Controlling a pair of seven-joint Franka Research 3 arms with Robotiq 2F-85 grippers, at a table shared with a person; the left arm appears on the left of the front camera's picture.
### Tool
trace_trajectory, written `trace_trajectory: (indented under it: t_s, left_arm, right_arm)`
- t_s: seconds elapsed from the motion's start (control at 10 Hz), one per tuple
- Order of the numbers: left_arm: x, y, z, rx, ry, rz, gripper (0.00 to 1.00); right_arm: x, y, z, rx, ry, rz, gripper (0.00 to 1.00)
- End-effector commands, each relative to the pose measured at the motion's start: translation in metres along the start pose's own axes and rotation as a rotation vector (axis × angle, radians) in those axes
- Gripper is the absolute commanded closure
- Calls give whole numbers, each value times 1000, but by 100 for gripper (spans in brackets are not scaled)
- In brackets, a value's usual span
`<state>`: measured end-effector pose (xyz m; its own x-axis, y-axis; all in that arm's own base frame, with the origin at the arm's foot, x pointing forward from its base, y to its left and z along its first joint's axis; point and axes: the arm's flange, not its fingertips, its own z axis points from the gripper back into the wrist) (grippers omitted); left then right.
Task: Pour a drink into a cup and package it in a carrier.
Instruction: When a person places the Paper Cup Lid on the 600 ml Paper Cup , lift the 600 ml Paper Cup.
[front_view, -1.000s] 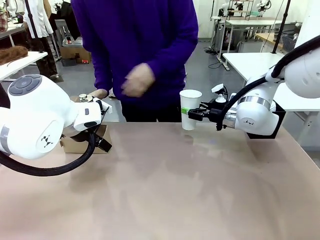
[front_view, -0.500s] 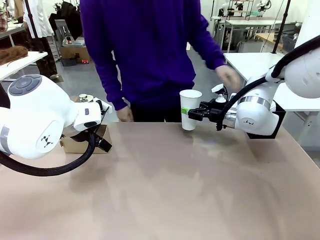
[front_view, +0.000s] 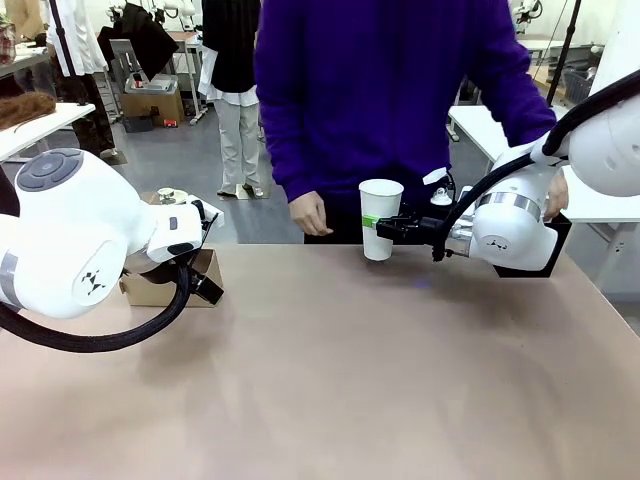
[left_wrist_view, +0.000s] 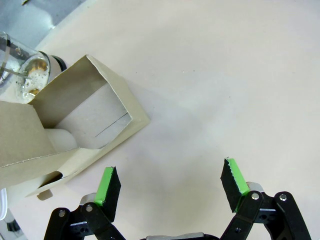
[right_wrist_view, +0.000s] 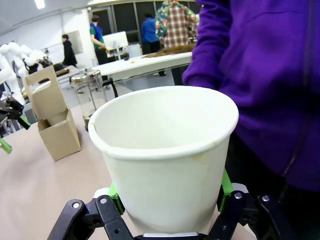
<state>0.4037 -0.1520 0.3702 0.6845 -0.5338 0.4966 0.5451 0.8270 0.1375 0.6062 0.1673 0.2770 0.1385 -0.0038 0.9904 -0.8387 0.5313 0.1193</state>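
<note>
The cup (front_view: 380, 218) is a white paper cup with no lid, held upright just above the far table edge. My right gripper (front_view: 376, 223) is shut on its lower half. In the right wrist view the cup (right_wrist_view: 167, 150) sits between the green pads (right_wrist_view: 116, 196), and its inside walls look white and dry. The brown cardboard carrier (front_view: 160, 288) stands at the far left, partly behind my left arm. The glass press jug (right_wrist_view: 92, 95) stands behind the carrier (right_wrist_view: 52, 117); I cannot make out the drink. My left gripper (left_wrist_view: 170, 185) hangs open over bare table beside the carrier (left_wrist_view: 75, 125).
A person in a purple top stands across the table, one hand (front_view: 312, 215) near the cup, the other (front_view: 555, 195) behind my right arm. A black box (front_view: 556, 240) sits at the far right. Near half of the table (front_view: 330, 400) is bare.
The person has stepped to the right and reached one hand behind my right arm. Both arms and the cup have stayed still.
</note>
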Motion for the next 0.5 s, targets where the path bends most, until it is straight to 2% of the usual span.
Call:
trace_trajectory:
  t_s: [0.0,0.4]
  left_arm:
    - [0,0,0,-2,-1,1,0]
    - [0,0,0,-2,-1,1,0]
  right_arm:
    - [2,2,-3,-17,-15,5,20]
    - [2,2,-3,-17,-15,5,20]
